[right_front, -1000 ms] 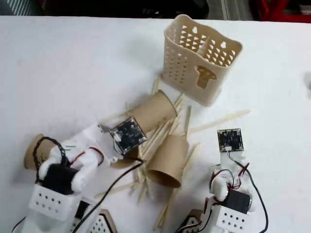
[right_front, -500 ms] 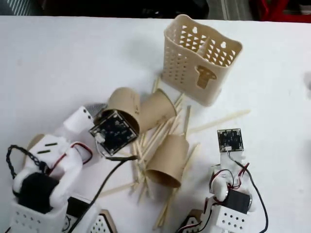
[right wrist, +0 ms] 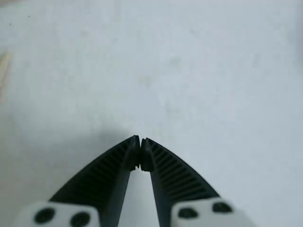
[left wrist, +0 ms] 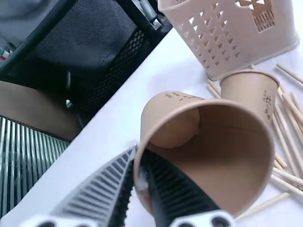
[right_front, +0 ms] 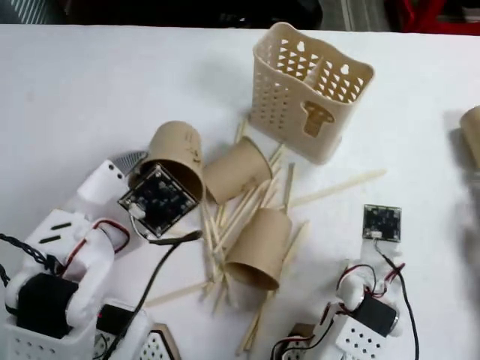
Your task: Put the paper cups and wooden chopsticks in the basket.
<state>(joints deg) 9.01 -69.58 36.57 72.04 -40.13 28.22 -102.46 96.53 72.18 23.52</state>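
Observation:
My left gripper is shut on the rim of a brown paper cup, one finger inside and one outside, holding it above the table. In the high view that cup sits left of the chopstick pile, by the left arm's camera board. Two more paper cups lie on their sides among several wooden chopsticks. The cream basket stands upright behind them. My right gripper is shut with nothing in it, over bare white table at the front right.
Another brown cup shows at the table's far right edge. Single chopsticks reach out to the right of the pile. The right arm stands near the front edge. A dark mesh chair stands beyond the table.
My left gripper has lifted a cup out of the pile and carried it left and back. The right arm has shifted right. A cup has come into view at the right edge.

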